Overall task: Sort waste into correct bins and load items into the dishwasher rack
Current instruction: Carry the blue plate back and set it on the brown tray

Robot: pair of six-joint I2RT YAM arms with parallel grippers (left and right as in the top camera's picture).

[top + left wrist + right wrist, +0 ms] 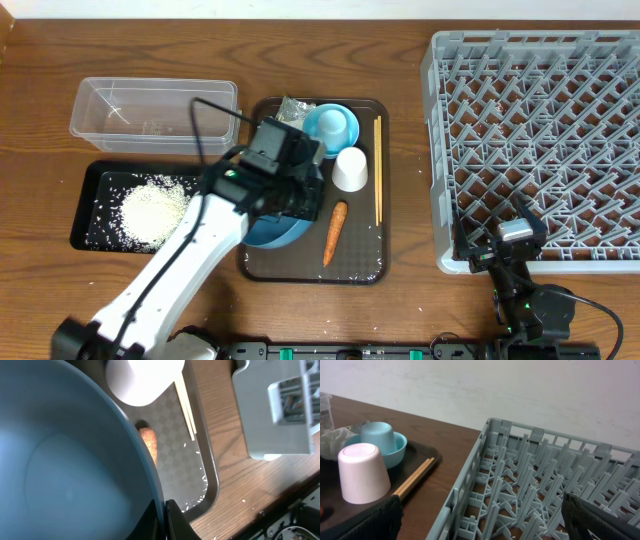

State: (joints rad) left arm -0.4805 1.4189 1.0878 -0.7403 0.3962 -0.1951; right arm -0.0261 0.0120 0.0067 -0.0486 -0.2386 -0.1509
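My left gripper is shut on the rim of the big blue bowl, which sits at the front left of the brown tray. In the left wrist view the bowl fills the left side, with its rim pinched between the fingers. An orange carrot piece lies beside it. A pale cup stands upside down. Chopsticks lie along the tray's right side. The small light blue bowl holds an upturned light blue cup. My right gripper is open at the grey dishwasher rack.
A clear tub stands at the back left. A black tray in front of it holds a pile of rice. A crinkled wrapper lies at the back of the brown tray. Rice grains are scattered along the tray's front edge.
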